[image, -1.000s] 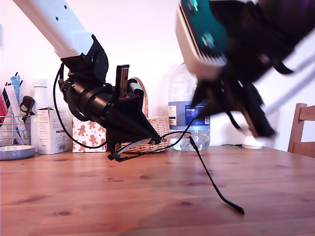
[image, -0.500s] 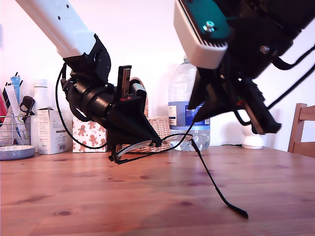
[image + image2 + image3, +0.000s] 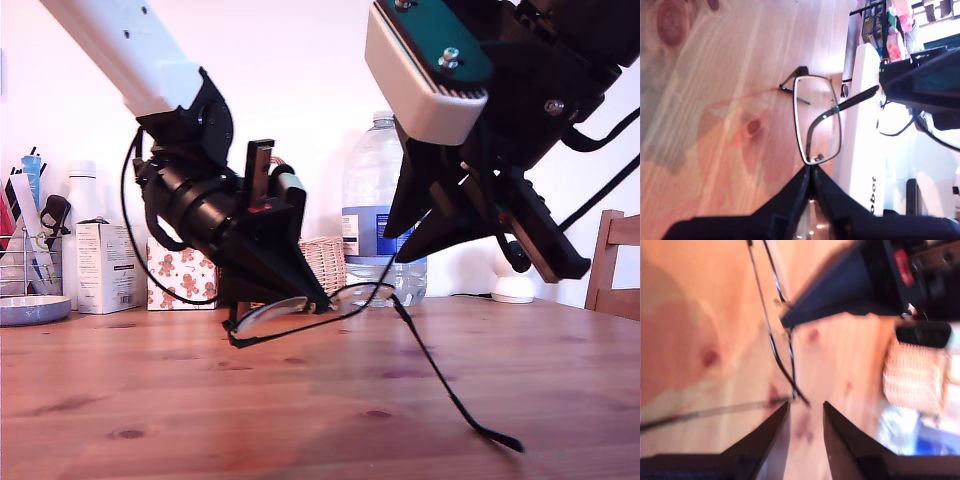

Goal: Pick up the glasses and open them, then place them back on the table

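A: Where do our glasses (image 3: 300,308) sit?

B: Just above the table (image 3: 150,400), centre of the exterior view, long axis running across the frame and tilted down toward the exterior view's left. My first gripper (image 3: 322,298) pinches the frame at the bridge between the 2 lenses; in the first wrist view its fingers meet tight on the metal at the lens rim (image 3: 812,167).

A: And the temples?

B: 1 temple arm (image 3: 450,385) is swung out and slants down to the lower right of the exterior view, its tip close to or on the wood; we cannot tell which. The other looks folded behind the lens in the first wrist view (image 3: 820,122).

A: So what does the next move turn on?

B: We judge it is the folded temple at the far end of the frame. My second gripper (image 3: 806,412) has its fingers (image 3: 771,432) spread with nothing between them, and the nearest end of the frame (image 3: 801,399) lies just ahead of that gap, the wire running away from the tips.

A: What is unclear?

B: The second wrist view is blurred, so hinges are hard to read. In the exterior view the second gripper's body (image 3: 470,190) hides its own tips, and the wicker basket (image 3: 325,262) and water bottle (image 3: 385,220) behind clutter the lens outline.
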Controlling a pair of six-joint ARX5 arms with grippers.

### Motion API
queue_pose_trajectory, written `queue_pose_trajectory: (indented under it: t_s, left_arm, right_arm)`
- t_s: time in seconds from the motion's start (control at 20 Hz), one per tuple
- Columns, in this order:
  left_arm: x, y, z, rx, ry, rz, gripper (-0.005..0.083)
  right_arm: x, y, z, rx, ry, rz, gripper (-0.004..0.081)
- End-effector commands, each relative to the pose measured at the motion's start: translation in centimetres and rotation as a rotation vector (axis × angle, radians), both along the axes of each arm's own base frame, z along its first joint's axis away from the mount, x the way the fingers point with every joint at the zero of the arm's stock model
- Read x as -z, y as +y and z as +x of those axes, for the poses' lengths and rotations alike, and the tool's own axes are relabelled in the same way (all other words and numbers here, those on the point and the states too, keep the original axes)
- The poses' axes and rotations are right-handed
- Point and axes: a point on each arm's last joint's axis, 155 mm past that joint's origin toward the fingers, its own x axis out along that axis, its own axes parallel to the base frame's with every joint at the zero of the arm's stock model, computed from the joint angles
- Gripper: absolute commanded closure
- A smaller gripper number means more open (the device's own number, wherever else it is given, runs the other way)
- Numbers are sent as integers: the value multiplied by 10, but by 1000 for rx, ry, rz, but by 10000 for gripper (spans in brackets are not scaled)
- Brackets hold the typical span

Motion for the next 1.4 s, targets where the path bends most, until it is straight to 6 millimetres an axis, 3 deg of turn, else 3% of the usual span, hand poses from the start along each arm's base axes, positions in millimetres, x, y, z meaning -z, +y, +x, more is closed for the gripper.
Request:
queue_pose_trajectory:
  t_s: [0.0, 0.4, 0.65, 1.05, 1.35]
  left_arm:
    - [9, -2, -3, 7, 21, 10, 795]
    - [9, -1, -4, 9, 25, 13, 795]
    - [10, -1, -4, 10, 20, 14, 795]
    - [11, -3, -2, 9, 8, 7, 795]
    - [11, -3, 0, 8, 0, 2, 795]
  right_arm:
    - [4, 1, -2, -10, 14, 0, 591]
    - [20, -4, 1, -1, 51, -33, 592]
    - [21, -5, 2, 1, 51, -36, 601]
    - [23, -7, 0, 1, 60, -44, 774]
    - [30, -12, -5, 2, 89, -73, 778]
